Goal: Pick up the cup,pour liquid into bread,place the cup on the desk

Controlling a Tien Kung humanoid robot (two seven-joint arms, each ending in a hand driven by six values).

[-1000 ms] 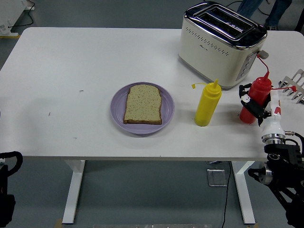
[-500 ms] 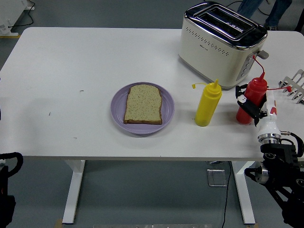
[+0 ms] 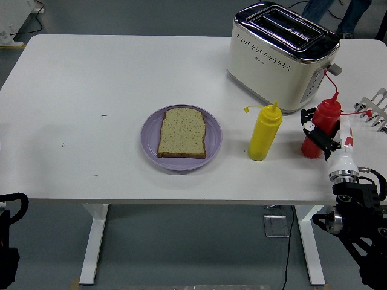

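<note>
The right hand (image 3: 323, 134) grips the red bottle (image 3: 320, 127) standing on the counter (image 3: 91, 78), right of the yellow bottle (image 3: 264, 132). Bread (image 3: 182, 132) lies on a purple plate (image 3: 150, 145).

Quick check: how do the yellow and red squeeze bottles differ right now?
The yellow bottle stands free near the purple plate; the red bottle is farther right, by the toaster, with the right hand wrapped around it. The yellow bottle is upright, while the red bottle leans slightly. The left hand rests at the lower left corner. Both are nozzle-topped squeeze bottles with their caps dangling open.
</note>
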